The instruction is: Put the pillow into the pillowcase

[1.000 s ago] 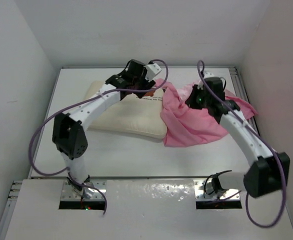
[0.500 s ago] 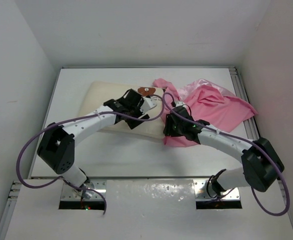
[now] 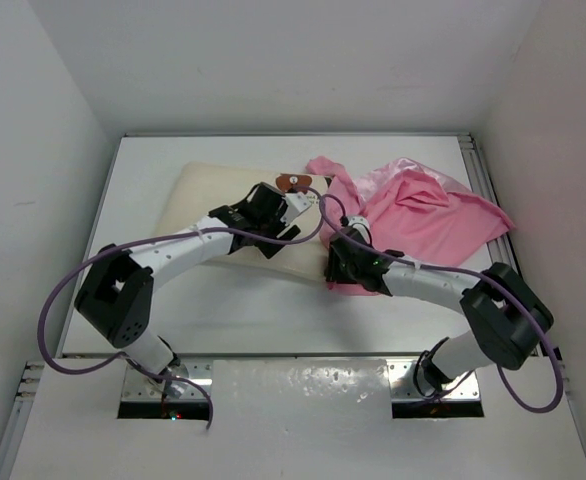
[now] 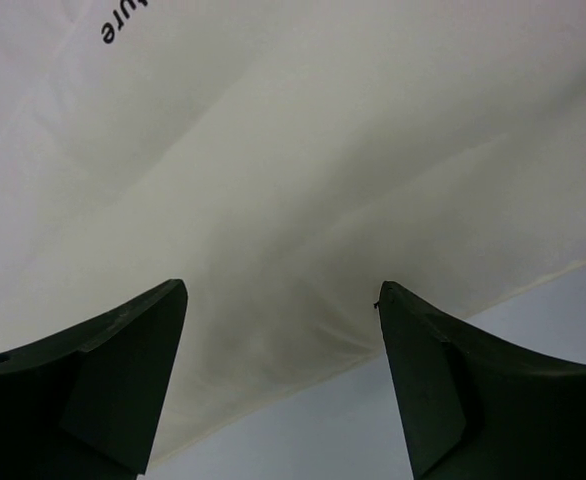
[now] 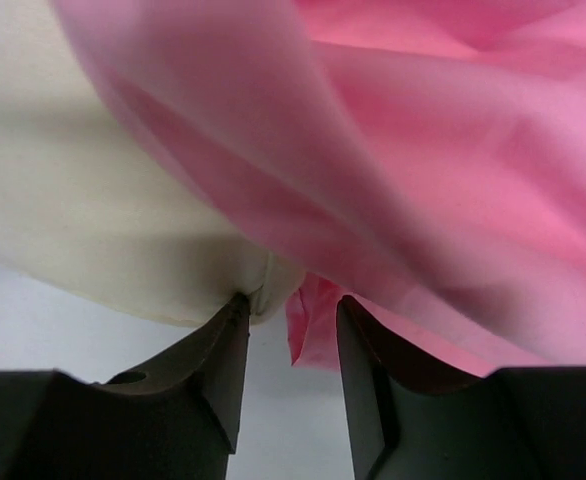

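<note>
Low over the near tabletop (image 3: 243,300): right end effector (image 5: 293,300), jaws parted, gripping nothing, at pillow (image 3: 203,195) corner and pillowcase (image 3: 423,215) hem. Beyond: left end effector (image 4: 281,295) wide open over pillow's near edge. Farther right: pillowcase crumpled, overlapping pillow's end.

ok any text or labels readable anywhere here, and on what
"ure" - black print on the pillow, left wrist view; the start of the word is cut off by the frame
brown mark on the pillow, top view - too small to read anything
pillowcase - no text
</note>
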